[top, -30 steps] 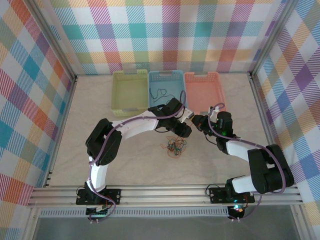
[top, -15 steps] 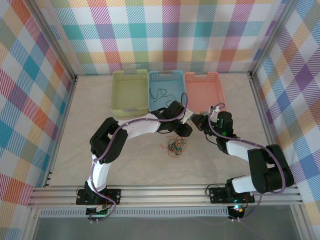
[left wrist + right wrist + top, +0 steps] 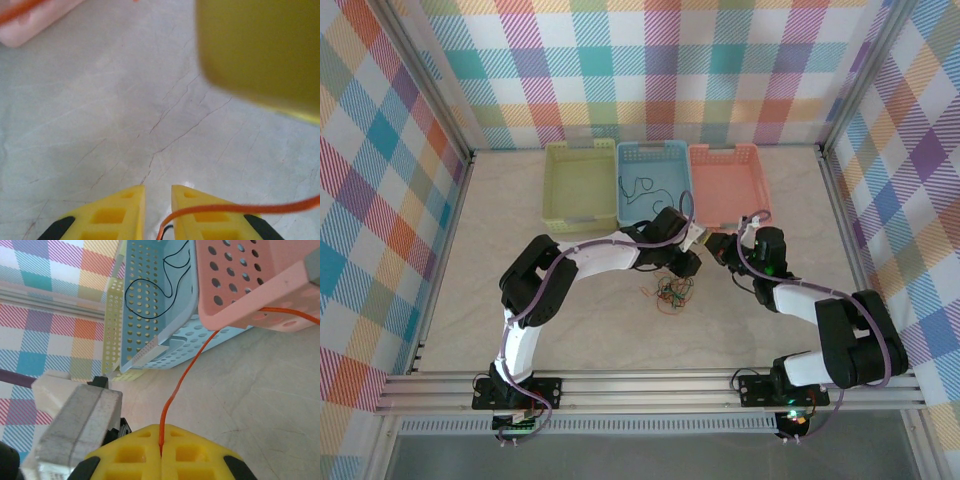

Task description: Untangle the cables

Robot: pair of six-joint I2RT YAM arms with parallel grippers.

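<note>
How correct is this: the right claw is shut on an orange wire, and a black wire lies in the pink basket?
One detail is wrong. The black wire lies in the blue basket, not in the pink basket; the right wrist view shows this. The rest holds: the right claw is shut on an orange wire.

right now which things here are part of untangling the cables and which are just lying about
Job: cable clump, orange cable in the right pincer, left pincer.
Lying about: yellow basket, blue basket holding a black cable, pink basket.
</note>
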